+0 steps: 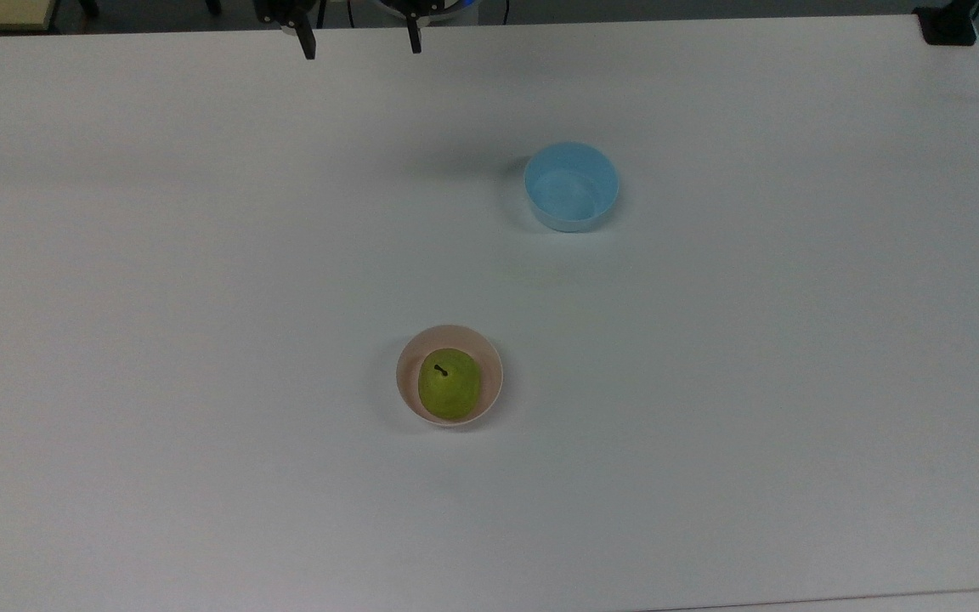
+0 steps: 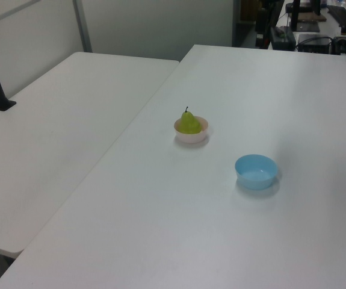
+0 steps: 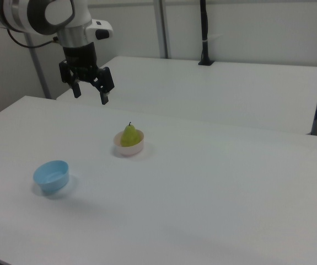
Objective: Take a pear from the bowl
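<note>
A yellow-green pear (image 1: 449,384) (image 2: 189,123) (image 3: 129,135) with a dark stem stands upright in the pale pink bowl (image 1: 409,361) (image 2: 192,136) (image 3: 128,149) near the middle of the white table. My gripper (image 1: 362,44) (image 3: 90,95) hangs open and empty high above the table, far from the bowl: at the top view's upper edge, and up and to the left of the pear in the right view. Its two dark fingers (image 1: 309,42) point downward with a wide gap between them.
An empty light blue bowl (image 1: 571,187) (image 2: 256,171) (image 3: 52,176) stands apart from the pink one. The white table (image 1: 200,255) is bare around both. A second white table (image 2: 52,132) adjoins it, with a black post (image 3: 204,33) clamped to it.
</note>
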